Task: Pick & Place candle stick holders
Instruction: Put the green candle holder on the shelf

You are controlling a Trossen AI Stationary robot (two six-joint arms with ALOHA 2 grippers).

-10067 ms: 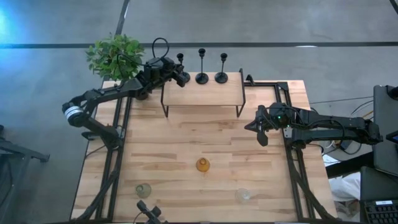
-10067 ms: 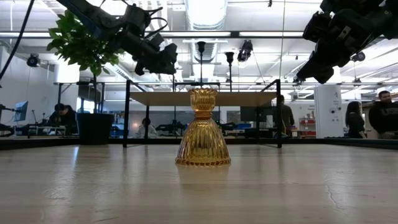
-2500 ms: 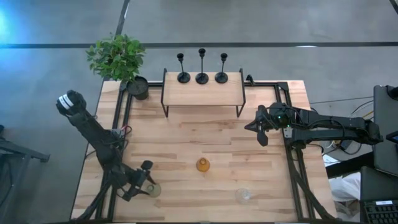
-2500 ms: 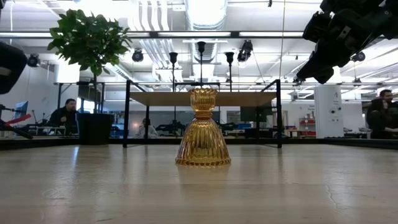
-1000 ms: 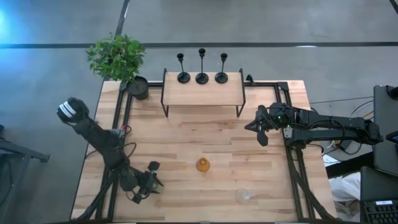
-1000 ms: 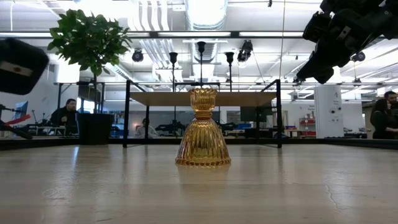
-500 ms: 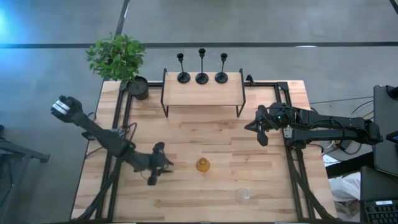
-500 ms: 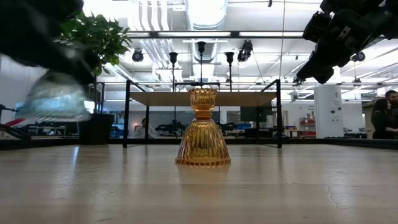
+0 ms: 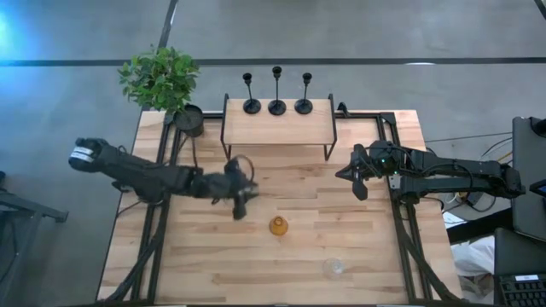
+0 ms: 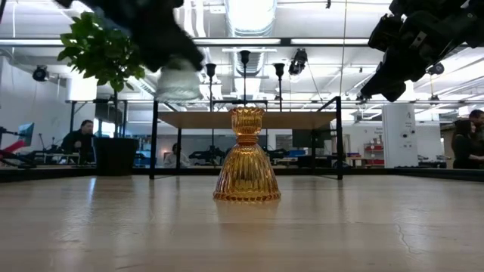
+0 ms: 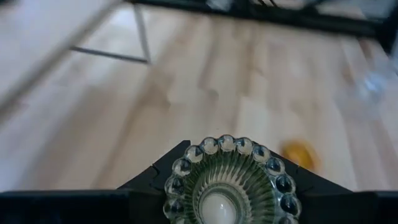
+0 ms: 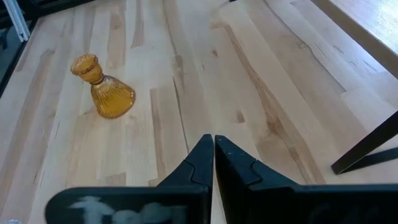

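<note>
High view: the left gripper [image 9: 240,193] sits left of frame centre, above the wooden table [image 9: 281,264]. Three candle stick holders [image 9: 277,89] stand in a row on the raised shelf [image 9: 277,125] at upper centre. An amber glass vase [image 9: 277,226] stands just below centre, a clear vase [image 9: 333,269] lower right of it; a potted plant [image 9: 162,81] fills the upper left. The right gripper [image 9: 356,173] hangs at centre right.

Low view: the amber vase [image 10: 246,155] stands at centre; a pale blurred vase [image 10: 178,81] is carried at upper left, under the dark arm.

Left wrist view: the left gripper [image 11: 224,202] is clamped around a greenish glass vase [image 11: 225,186] at bottom centre — its beaded rim faces the camera.

Right wrist view: the right gripper [image 12: 214,158] has its fingers pressed together, holding nothing; the amber vase [image 12: 104,87] stands at upper left.
</note>
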